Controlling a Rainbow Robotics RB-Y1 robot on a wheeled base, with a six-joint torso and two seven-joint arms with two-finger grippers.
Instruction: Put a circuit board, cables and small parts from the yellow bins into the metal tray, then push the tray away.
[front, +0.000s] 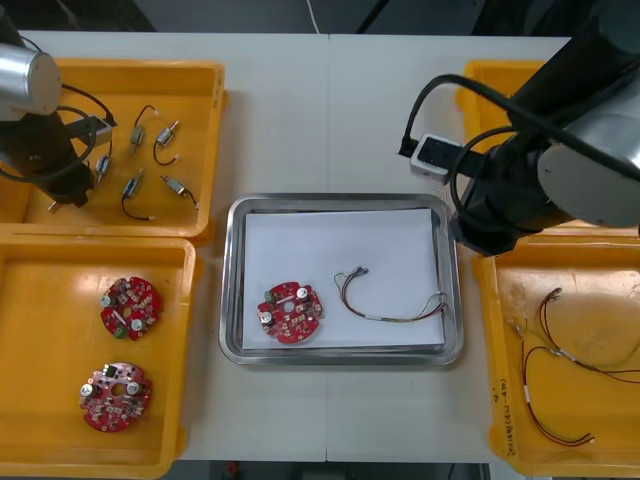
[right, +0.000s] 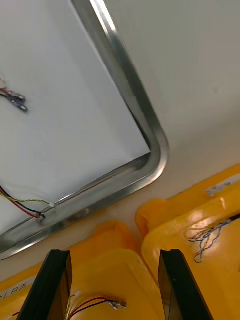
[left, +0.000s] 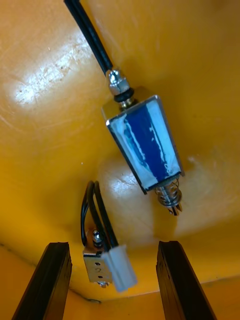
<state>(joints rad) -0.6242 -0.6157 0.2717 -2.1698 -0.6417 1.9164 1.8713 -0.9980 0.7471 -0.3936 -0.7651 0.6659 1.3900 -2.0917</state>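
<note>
A small metal part (left: 94, 261) lies between the parted left jaws.

1. Surface (front: 330, 110): light, off-white, matte. Bare down the middle band, except for the metal tray, and along the far edge.
2. Seam (front: 328, 120): thin straight line at about mid-width, running far edge to near edge. It splits the surface into two panels.
3. Past the far edge: dark floor (front: 250, 12), with a thin white cord (front: 314, 14) curving across it to the surface's edge.
4. Right of the cord: dark slanted bars (front: 385, 12), can't tell what they are.
5. Near edge: narrow dark strip (front: 330, 470) below it.
6. Right wrist view: plain pale patch of the same surface, beside the metal tray and yellow bins.
</note>
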